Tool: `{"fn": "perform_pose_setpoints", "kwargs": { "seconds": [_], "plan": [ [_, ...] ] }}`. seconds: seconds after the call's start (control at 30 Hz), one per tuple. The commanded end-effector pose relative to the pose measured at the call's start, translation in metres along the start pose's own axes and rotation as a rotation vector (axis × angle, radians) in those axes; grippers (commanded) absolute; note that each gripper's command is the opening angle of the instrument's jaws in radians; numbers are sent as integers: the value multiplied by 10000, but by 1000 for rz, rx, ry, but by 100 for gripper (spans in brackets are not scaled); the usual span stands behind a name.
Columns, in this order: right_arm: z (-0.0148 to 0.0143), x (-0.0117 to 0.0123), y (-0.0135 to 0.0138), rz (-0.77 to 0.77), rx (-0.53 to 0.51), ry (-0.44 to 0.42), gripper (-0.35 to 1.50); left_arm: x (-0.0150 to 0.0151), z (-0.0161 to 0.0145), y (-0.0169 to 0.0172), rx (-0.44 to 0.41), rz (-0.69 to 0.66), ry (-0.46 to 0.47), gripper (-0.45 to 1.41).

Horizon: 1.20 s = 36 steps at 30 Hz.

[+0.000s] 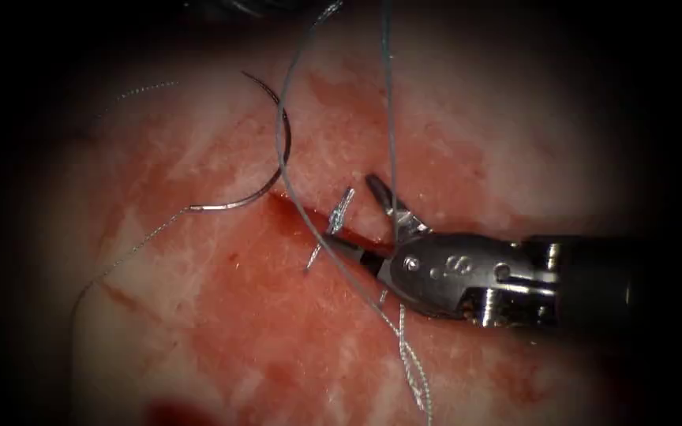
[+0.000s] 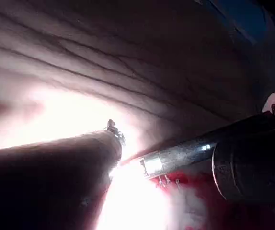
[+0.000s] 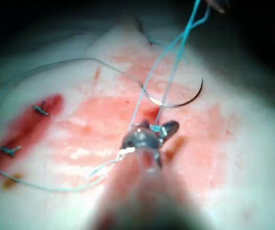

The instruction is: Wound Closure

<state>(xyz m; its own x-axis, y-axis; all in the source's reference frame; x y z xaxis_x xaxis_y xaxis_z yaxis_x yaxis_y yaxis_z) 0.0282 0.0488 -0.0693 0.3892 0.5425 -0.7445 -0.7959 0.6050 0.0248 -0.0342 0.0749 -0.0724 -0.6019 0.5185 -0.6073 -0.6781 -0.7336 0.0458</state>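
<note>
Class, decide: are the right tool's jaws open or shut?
Open. In the endoscope view the right tool has its two jaws spread in a V over the cut, with thread running between them.

Right tool [image 1: 365, 221] low, wrist bent, jaws spread apart

Setting: surgical-training bench in a research laboratory. Evidence: a slab of pale, fat-marbled pork-belly tissue [image 1: 222, 331] stands in for a patient, smeared with thin red fluid [image 1: 270, 284]. A dark slit-like cut [image 1: 301, 214] runs through it, with short knotted thread ends [image 1: 339, 211] at its margin. A curved steel suture needle [image 1: 274, 158] lies at eleven o'clock of the cut, trailing fine blue-grey thread [image 1: 391, 118]. A silver wristed needle-driver tool stamped "S" [image 1: 369, 222] enters from three o'clock.
</note>
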Motion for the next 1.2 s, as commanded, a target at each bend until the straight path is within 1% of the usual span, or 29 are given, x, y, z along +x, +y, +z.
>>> {"fn": "perform_pose_setpoints", "kwargs": {
  "seconds": [0.03, 0.23, 0.4, 0.43, 0.47, 0.53, 0.57, 0.7, 0.73, 0.87, 0.9, 0.97, 1.0, 1.03, 1.07, 1.1, 1.13, 1.2],
  "plan": [
    [5, -2, -7, -1, 5, 2, 131, -1, 6, 6, 0, -1, 1, -35],
    [5, 3, -5, 2, 6, -4, 130, -3, 4, 10, -1, 1, 4, -35],
    [5, 4, -6, 2, 9, -3, 121, -3, 1, 12, -1, 2, 4, -35],
    [5, 4, -6, 2, 12, -2, 116, -4, 1, 12, -2, 2, 4, -35],
    [4, 3, -6, 2, 18, 1, 96, -4, 0, 12, -2, 3, 4, -35],
    [4, 1, -7, 0, 27, 6, 25, -4, -1, 12, -3, 3, 4, -35],
    [4, 0, -8, -1, 26, 10, -35, -4, -2, 13, -5, 3, 6, -35],
    [6, -4, -7, -4, 52, 29, -35, -4, -5, 14, -4, 3, 9, -35],
    [7, -7, -4, -5, 78, 12, -35, -5, -9, 15, -5, 3, 12, -35],
    [2, -10, 0, -32, 93, 7, -35, -8, -17, 10, -7, 4, 23, -35],
    [0, -10, 3, -31, 93, 15, -35, -10, -19, 7, -9, 5, 24, -35],
    [-7, -9, 10, -23, 80, 72, -35, -16, -22, 1, 5, 12, 16, -35],
    [-10, -7, 15, -20, 80, 85, 12, -20, -25, -3, 12, 19, 13, -35],
    [-14, -6, 21, -16, 83, 101, 46, -26, -28, -9, 18, 22, 9, -35],
    [-20, -4, 27, -12, 77, 111, 71, -32, -31, -14, 23, 24, 7, -35],
    [-28, -2, 36, -8, 67, 113, 91, -38, -34, -19, 28, 27, 6, -35],
    [-34, -1, 44, -4, 63, 117, 96, -45, -38, -24, 34, 31, -1, -35],
    [-49, 0, 61, 1, 59, 121, 96, -63, -49, -37, 45, 41, -10, -35]
  ]
}}
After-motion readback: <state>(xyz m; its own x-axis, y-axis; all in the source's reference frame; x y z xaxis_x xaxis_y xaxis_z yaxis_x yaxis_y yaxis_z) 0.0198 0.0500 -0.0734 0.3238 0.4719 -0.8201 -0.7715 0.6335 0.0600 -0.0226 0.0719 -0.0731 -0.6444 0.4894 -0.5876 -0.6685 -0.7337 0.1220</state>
